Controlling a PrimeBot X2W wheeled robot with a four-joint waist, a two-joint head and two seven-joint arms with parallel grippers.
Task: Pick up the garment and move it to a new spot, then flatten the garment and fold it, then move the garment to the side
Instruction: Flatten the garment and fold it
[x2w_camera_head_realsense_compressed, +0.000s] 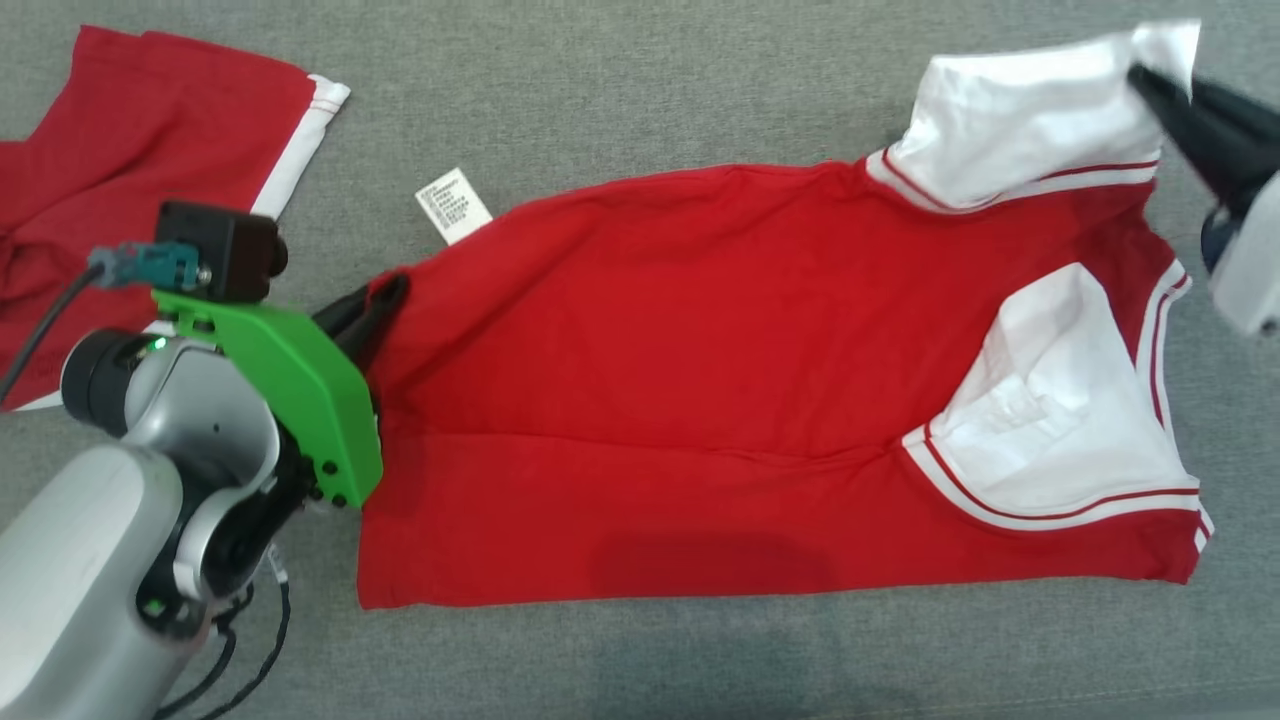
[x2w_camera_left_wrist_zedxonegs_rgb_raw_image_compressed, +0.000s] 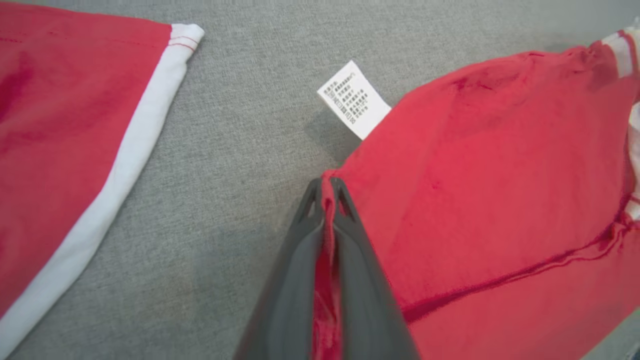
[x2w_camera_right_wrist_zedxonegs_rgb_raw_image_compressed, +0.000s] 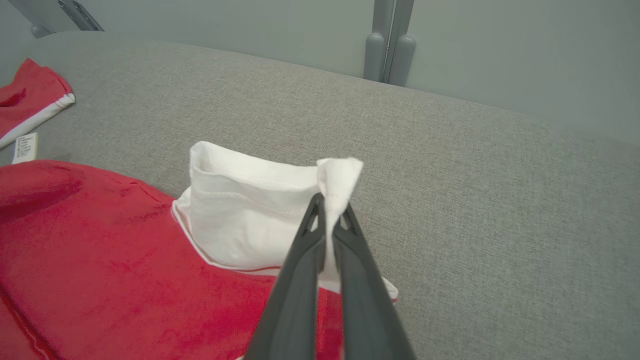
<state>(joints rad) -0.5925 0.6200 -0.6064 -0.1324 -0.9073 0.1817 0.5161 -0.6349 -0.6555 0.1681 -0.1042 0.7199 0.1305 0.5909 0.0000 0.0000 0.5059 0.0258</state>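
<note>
The red garment (x2w_camera_head_realsense_compressed: 720, 380) lies spread across the centre of the grey desk (x2w_camera_head_realsense_compressed: 640, 100). Left end effector (x2w_camera_head_realsense_compressed: 388, 292) — clamped on its hem corner (x2w_camera_left_wrist_zedxonegs_rgb_raw_image_compressed: 345, 172), centre left. Right end effector (x2w_camera_head_realsense_compressed: 1150, 85) — clamped on the white sleeve (x2w_camera_head_realsense_compressed: 1020, 120), upper right.

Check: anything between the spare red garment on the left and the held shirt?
Bare grey upholstery, plus the white care label sticking out from the shirt; left wrist view.

looks like a plain lab room: grey fabric-covered table (x2w_camera_right_wrist_zedxonegs_rgb_raw_image_compressed: 500, 200), bare grey wall (x2w_camera_right_wrist_zedxonegs_rgb_raw_image_compressed: 500, 50).
</note>
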